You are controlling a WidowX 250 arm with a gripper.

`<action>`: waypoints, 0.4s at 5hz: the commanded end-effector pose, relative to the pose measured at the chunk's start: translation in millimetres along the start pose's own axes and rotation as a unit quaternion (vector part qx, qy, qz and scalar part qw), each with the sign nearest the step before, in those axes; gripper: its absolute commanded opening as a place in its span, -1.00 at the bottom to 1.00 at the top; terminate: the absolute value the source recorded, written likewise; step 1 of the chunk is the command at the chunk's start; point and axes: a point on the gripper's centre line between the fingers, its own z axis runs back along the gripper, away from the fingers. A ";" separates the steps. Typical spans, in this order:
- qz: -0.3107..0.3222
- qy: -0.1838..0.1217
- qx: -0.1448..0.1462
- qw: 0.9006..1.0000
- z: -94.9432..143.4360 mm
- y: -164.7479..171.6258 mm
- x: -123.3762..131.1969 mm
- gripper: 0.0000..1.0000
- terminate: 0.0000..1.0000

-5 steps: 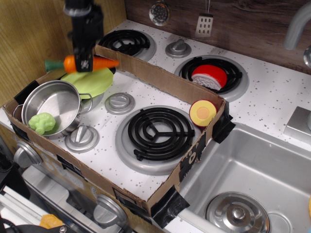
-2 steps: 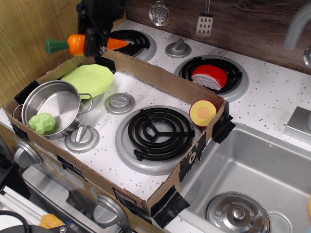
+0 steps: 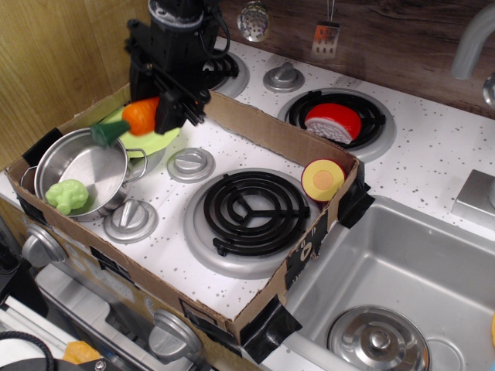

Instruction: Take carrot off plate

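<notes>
Carrot (image 3: 138,118) in tool (image 3: 172,110) (above plate (image 3: 151,139))

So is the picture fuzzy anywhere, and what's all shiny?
In the one kitchen view, most things look sharp; the carrot and the black tool holding it look a little soft at the edges. The steel pot shines brightest, with pale glare inside, and the sink has a duller gleam. Shadows under the plate are soft.

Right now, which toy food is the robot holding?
The carrot, orange with a green stem, is in the gripper above the plate. The other foods lie untouched.
</notes>
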 end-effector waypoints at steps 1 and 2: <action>0.164 -0.021 0.020 0.986 -0.9 -36.0 5.4 -1.00 -1.00; 0.240 -0.001 0.008 0.971 -16.4 -46.4 -2.0 -1.00 -1.00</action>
